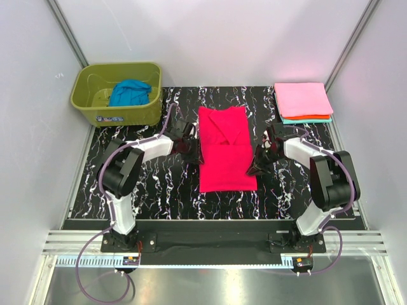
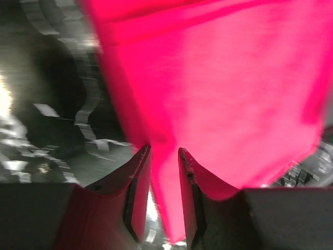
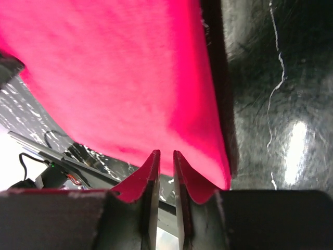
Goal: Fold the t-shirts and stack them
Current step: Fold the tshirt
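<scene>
The crimson-red t-shirt (image 1: 226, 149) lies as a long folded strip in the middle of the black marbled mat. My left gripper (image 1: 193, 145) is at its left edge. In the left wrist view my left gripper (image 2: 164, 152) is slightly open over the red cloth (image 2: 218, 88), which runs down between the fingers. My right gripper (image 1: 259, 160) is at the shirt's right edge. In the right wrist view my right gripper (image 3: 166, 154) has its jaws nearly together on the hem of the red cloth (image 3: 114, 78). The light pink t-shirt (image 1: 303, 98) tops a folded stack over the orange (image 1: 311, 117) and teal ones. The blue t-shirt (image 1: 130, 93) lies crumpled in the tub.
The olive-green plastic tub (image 1: 117, 114) stands at the back left, off the mat's corner. The folded stack sits on the mat's back right corner. White walls close in on both sides and behind. A metal rail (image 1: 210, 244) runs along the near edge by the arm bases.
</scene>
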Robot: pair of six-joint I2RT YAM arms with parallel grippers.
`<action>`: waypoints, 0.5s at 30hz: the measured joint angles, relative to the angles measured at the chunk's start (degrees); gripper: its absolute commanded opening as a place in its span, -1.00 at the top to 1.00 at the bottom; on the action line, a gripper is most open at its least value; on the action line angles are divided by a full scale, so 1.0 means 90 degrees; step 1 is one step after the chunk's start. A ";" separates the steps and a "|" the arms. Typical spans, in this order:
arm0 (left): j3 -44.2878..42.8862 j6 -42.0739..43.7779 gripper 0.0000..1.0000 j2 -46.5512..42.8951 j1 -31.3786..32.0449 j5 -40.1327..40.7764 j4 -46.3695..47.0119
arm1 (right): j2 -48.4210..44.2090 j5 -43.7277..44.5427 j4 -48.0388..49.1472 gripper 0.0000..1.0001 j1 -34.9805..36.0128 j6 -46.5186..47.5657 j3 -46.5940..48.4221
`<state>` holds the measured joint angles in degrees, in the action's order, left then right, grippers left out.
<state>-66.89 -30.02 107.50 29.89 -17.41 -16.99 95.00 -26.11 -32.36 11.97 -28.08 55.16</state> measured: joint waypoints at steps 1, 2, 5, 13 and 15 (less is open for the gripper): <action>0.0007 0.0019 0.37 0.0100 -0.0068 0.0066 -0.0012 | 0.0095 -0.0007 0.0022 0.59 0.0005 0.0010 -0.0005; 0.0010 0.0007 0.36 0.0151 -0.0107 0.0056 -0.0002 | 0.0172 -0.0007 0.0036 0.60 0.0005 0.0024 -0.0005; -0.0007 0.0032 0.36 0.0158 -0.0131 0.0080 0.0039 | 0.0231 -0.0010 0.0058 0.62 0.0005 0.0029 -0.0005; -0.0323 0.0022 0.33 -0.0039 -0.0068 0.0102 -0.0333 | 0.0272 -0.0012 -0.0002 0.62 0.0005 0.0053 0.0512; -0.0330 -0.0024 0.33 -0.0299 -0.0019 0.0080 -0.0367 | 0.0464 -0.0061 0.0005 0.60 0.0005 0.0136 0.0879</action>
<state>-69.87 -30.24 104.81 29.71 -16.69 -20.29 99.18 -26.65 -32.32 12.01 -26.85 63.07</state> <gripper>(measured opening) 0.330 0.194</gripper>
